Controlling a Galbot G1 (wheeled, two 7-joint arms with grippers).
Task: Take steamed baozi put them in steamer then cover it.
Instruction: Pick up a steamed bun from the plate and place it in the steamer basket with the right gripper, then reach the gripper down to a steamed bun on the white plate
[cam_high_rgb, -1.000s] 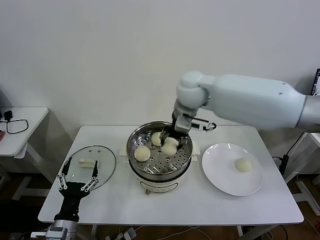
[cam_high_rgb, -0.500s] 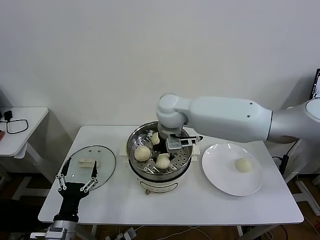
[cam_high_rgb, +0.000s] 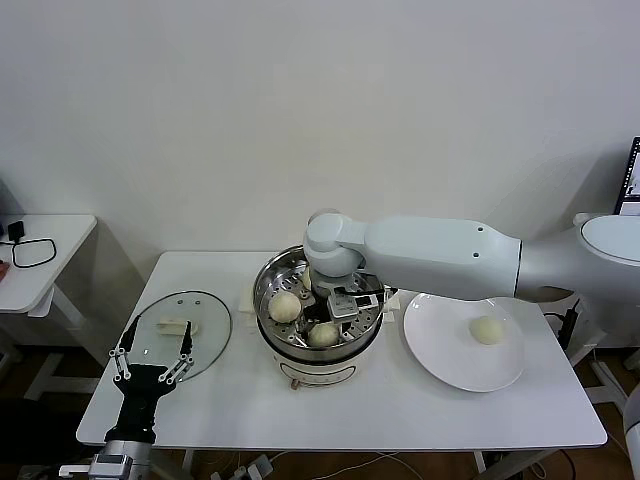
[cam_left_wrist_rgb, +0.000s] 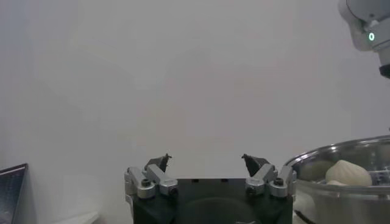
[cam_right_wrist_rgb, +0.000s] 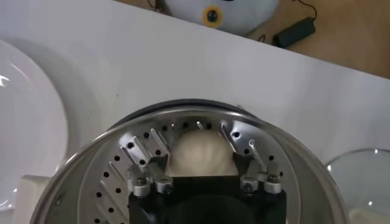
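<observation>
Right gripper (cam_high_rgb: 333, 312) down inside the steamer (cam_high_rgb: 318, 345)

Your right gripper's fingers stand spread either side of a baozi (cam_right_wrist_rgb: 202, 155) on the perforated tray; another baozi (cam_high_rgb: 487, 329) sits on the plate (cam_high_rgb: 440, 358) near the table's right edge. Left gripper (cam_high_rgb: 152, 352) idles spread by the glass lid (cam_high_rgb: 210, 325).

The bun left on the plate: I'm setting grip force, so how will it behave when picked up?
The baozi looks soft and puffy, so it probably dents under a hard squeeze. It is round and sits loose on the smooth plate, so a nudge may roll or slide it. Likely light.
</observation>
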